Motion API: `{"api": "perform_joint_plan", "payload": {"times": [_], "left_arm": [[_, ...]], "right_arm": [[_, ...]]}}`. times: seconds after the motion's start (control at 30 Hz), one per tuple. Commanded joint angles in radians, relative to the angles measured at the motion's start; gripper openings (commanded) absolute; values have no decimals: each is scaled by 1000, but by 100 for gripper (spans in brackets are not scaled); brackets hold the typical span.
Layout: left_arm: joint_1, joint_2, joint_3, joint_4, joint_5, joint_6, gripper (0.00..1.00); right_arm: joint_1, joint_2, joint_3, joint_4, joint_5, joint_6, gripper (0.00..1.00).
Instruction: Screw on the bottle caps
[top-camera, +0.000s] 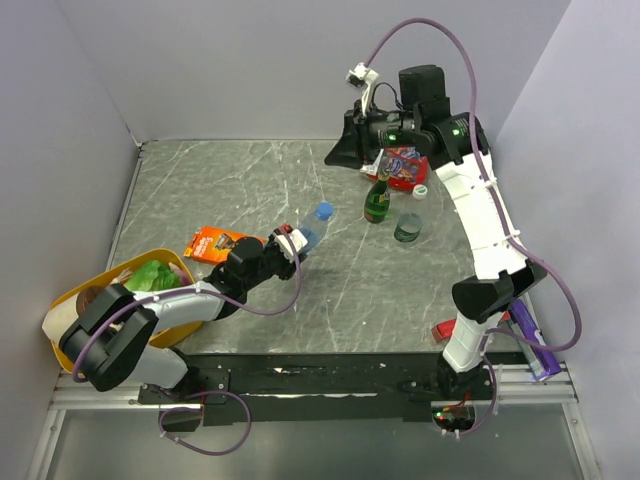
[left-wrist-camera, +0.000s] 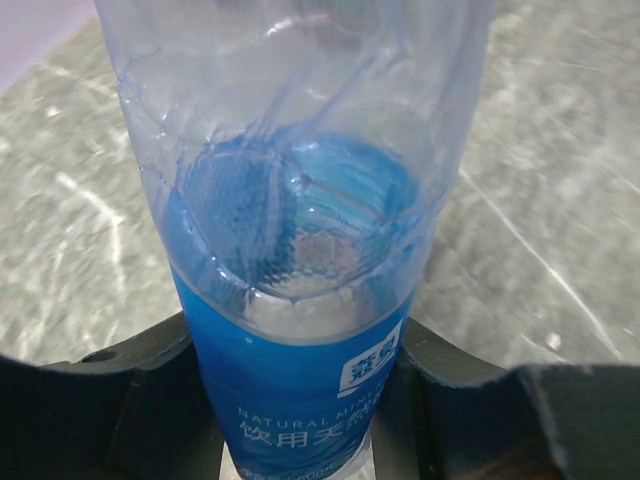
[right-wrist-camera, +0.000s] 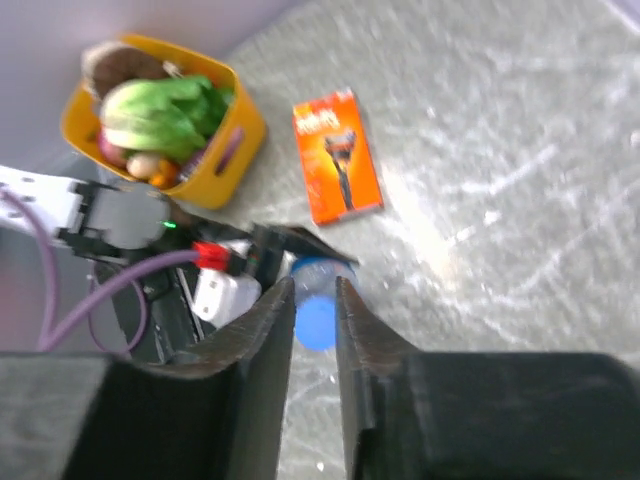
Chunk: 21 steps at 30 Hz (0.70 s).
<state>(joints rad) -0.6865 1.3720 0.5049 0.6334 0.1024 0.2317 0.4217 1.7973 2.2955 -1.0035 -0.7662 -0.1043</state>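
Water bottle (left-wrist-camera: 300, 200), clamped in left tool (left-wrist-camera: 300, 395), fills its wrist view; right wrist shows right tool (right-wrist-camera: 316, 285) narrowly parted

Both arms mix white link shells with bulky black joint housings; the left arm (top-camera: 150, 325) looks mostly black and grey-white, the right arm (top-camera: 487, 225) mostly white. A purple cable (top-camera: 472, 85) loops along each (small green lights (top-camera: 455, 127) glow on the right arm's far joints). The right fingers (right-wrist-camera: 262, 380) are matte black, flat-faced wedges.
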Motion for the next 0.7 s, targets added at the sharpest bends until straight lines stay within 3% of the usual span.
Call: {"api": "perform_joint_plan", "payload": {"times": [0.0,0.13,0.17,0.27,0.47,0.67], "left_arm": [[7,-36,9,-21,170,44,1],[19,-70,1,-76,349,187,1],[25,-74,4,-93,374,254,1],[51,-79,39,-191,462,363,1],[73,-70,87,-301,536,443,1],[73,-76,104,-322,548,443,1]], "right_arm": [[12,-38,31,-47,-188,-183,45],[64,-97,3,-312,-109,-731,57],[77,-122,-71,-349,-79,-943,59],[124,-234,-224,-432,34,-1241,61],[204,-329,-402,-487,145,-1503,64],[268,-400,-537,-468,176,-1575,67]]}}
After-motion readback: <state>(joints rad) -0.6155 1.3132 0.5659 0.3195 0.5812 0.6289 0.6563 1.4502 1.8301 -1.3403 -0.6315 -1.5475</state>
